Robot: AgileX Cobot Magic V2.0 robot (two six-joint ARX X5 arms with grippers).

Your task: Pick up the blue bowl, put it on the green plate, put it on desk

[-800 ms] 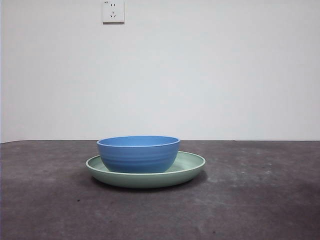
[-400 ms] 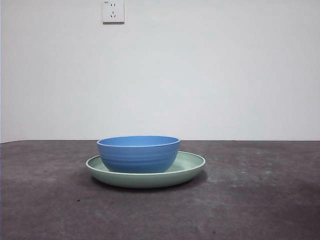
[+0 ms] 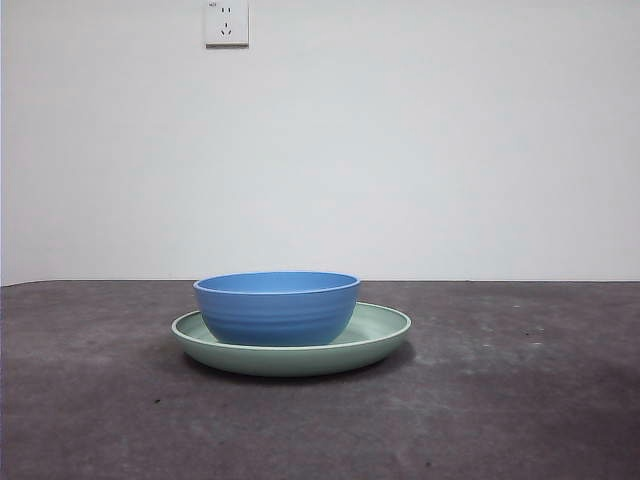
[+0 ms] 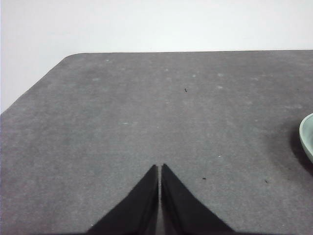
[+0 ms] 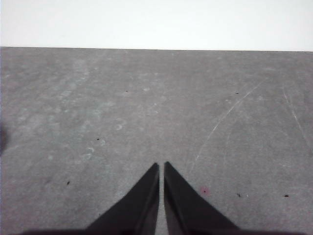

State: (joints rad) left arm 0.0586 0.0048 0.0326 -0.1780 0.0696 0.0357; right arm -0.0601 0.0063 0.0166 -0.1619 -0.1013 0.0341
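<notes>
The blue bowl sits upright inside the green plate, which rests on the desk. The left gripper and right gripper both have jaws closed together, holding nothing, over bare desk away from the plate. Only the left wrist view shows the plate rim, so the left arm is judged nearer.

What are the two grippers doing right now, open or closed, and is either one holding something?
Left gripper: shut, holding nothing, over the dark grey-brown matte desk.
Right gripper: shut, holding nothing, also over bare desk.
</notes>
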